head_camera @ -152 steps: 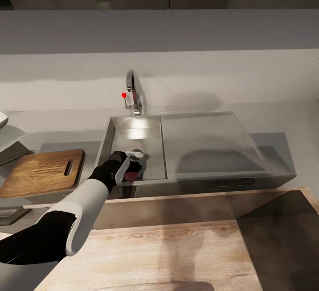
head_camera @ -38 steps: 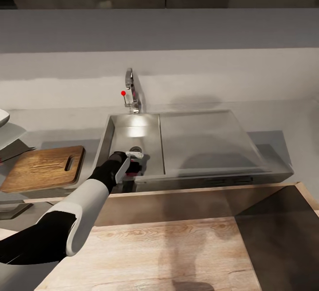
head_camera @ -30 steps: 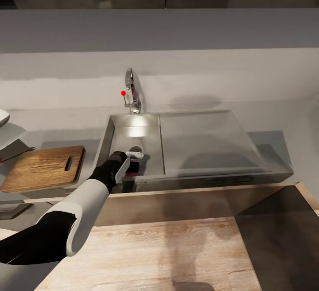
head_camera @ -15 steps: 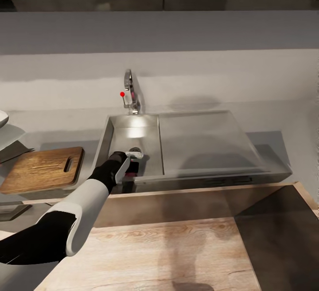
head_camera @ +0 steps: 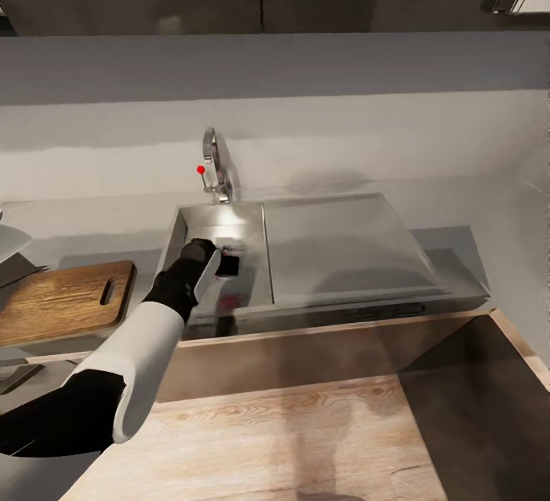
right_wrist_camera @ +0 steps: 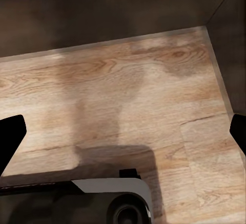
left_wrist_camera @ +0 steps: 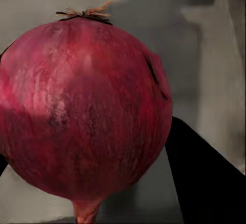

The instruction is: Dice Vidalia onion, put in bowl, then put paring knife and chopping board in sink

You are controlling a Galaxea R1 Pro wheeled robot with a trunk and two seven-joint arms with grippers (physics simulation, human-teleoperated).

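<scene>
A dark red onion [left_wrist_camera: 84,106] with a dry tuft on top sits between the black fingers [left_wrist_camera: 205,188] of my left gripper [head_camera: 228,263], which is shut on it. In the head view that gripper hangs inside the steel sink [head_camera: 256,214], over the middle of the basin, and its black fingers hide most of the onion. The wooden chopping board [head_camera: 65,298] lies on the grey countertop [head_camera: 92,218] left of the sink. A sliver of the white bowl [head_camera: 9,240] shows at the left edge. My right gripper [right_wrist_camera: 123,131] is open above a wooden floor.
The chrome tap [head_camera: 214,169] with a red dot stands behind the basin. The flat drainboard [head_camera: 336,241] stretches to the right. A light wooden floor [head_camera: 267,440] lies between me and the counter. A dark pointed shape [head_camera: 21,272] lies beside the board.
The head view has shifted, moving the scene left and down. Relative to the basin, my left gripper has risen from the near wall toward the middle, with the onion in it.
</scene>
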